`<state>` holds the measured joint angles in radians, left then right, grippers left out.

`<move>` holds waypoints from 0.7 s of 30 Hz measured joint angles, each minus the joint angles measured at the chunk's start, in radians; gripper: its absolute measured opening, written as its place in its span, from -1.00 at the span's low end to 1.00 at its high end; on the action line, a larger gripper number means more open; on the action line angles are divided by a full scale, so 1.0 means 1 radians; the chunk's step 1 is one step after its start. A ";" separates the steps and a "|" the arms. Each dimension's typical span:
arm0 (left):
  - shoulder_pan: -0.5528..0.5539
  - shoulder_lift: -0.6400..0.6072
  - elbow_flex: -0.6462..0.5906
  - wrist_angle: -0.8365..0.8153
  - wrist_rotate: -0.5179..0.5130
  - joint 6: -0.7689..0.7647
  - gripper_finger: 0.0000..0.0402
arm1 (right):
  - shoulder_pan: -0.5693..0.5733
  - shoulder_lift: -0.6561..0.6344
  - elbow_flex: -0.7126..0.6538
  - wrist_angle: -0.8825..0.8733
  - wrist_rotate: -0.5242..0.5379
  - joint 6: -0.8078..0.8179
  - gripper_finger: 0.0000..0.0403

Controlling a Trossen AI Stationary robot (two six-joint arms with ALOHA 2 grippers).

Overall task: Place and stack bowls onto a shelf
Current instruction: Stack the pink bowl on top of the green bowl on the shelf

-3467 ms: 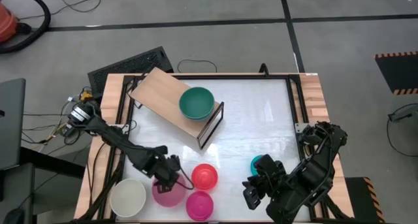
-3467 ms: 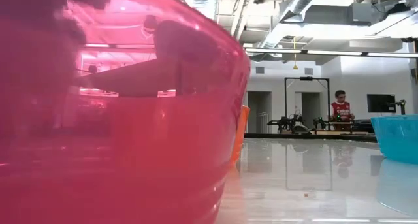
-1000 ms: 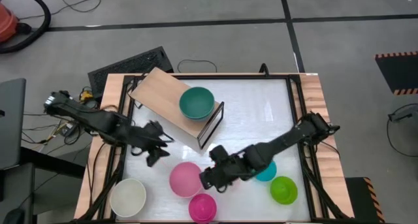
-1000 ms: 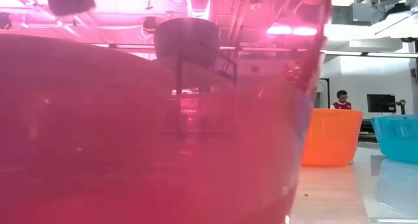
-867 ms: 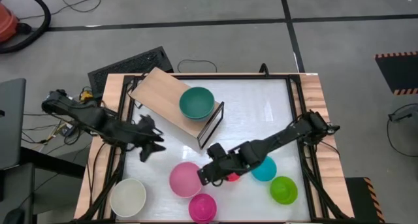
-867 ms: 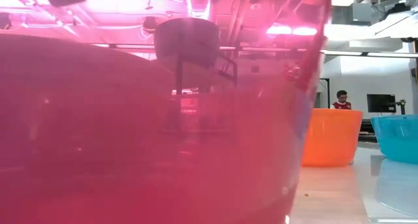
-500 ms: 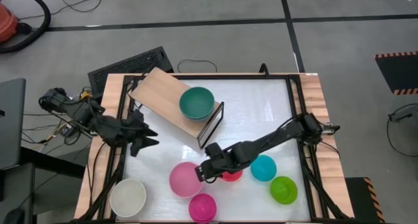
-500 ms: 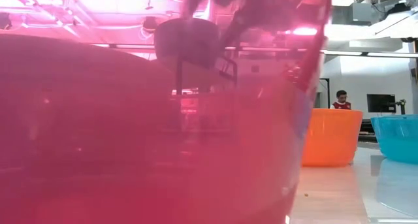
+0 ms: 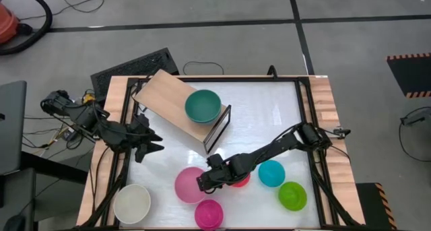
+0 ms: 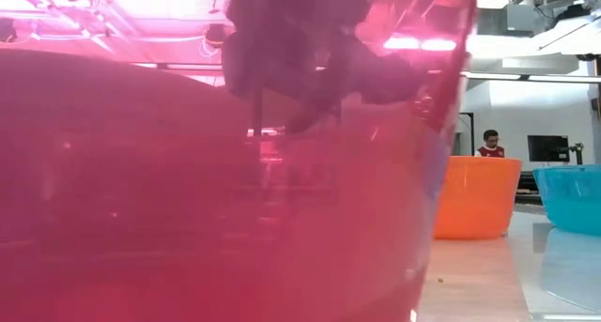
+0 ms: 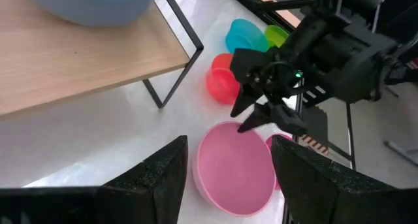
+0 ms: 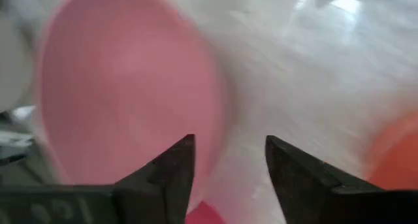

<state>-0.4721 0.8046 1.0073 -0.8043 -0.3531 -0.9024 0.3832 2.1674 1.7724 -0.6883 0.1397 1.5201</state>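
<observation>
Light pink bowl (image 9: pixel 190 184) just beside right gripper (image 9: pixel 204 182), fingers apart

One bowl (image 9: pixel 203 106) sits on the shelf (image 9: pixel 165 96); the other bowls (image 9: pixel 272 173) lie in front.

The white table (image 9: pixel 269 116) carried the shelf (image 9: pixel 168 100) near its far-left corner; six bowls (image 9: pixel 272 173) sat along its near edge.

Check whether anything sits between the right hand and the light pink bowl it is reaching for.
Nothing visible does: the right hand, open, is at the light pink bowl rim. The red bowl lies behind it.
</observation>
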 joint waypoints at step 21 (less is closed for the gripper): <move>0.000 0.000 0.000 -0.024 -0.037 0.003 0.01 | -0.046 -0.020 0.069 -0.068 -0.021 -0.129 -0.87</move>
<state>-0.4721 0.8049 1.0073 -0.8280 -0.3904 -0.8997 0.3374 2.1471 1.8417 -0.7565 0.1192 1.3909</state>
